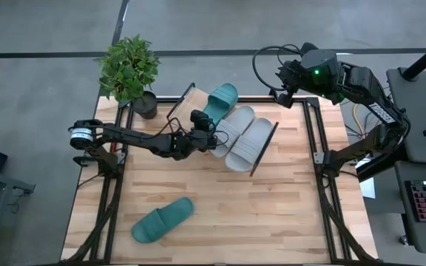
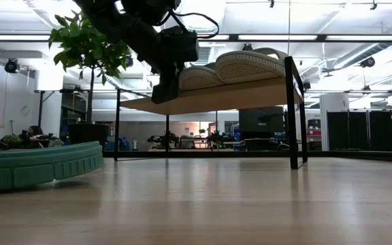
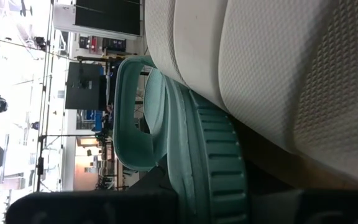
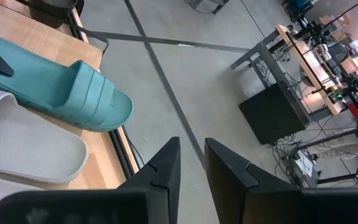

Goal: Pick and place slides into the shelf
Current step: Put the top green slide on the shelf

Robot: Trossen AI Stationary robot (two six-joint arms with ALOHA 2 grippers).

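The left gripper [image 1: 198, 135], closed on the ribbed teal-green slide sandal [image 1: 220, 102], is best eased flat onto the slanted light-wood shelf [image 1: 185, 103] beside the grey slides [image 1: 244, 137]; the right gripper [image 4: 191, 163], narrowly parted, holds nothing.

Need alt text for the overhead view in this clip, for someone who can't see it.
The left gripper holds a teal slide on the slanted shelf, beside two grey slides. A second teal slide lies on the table near its front; the right gripper waits past the table's far right corner.
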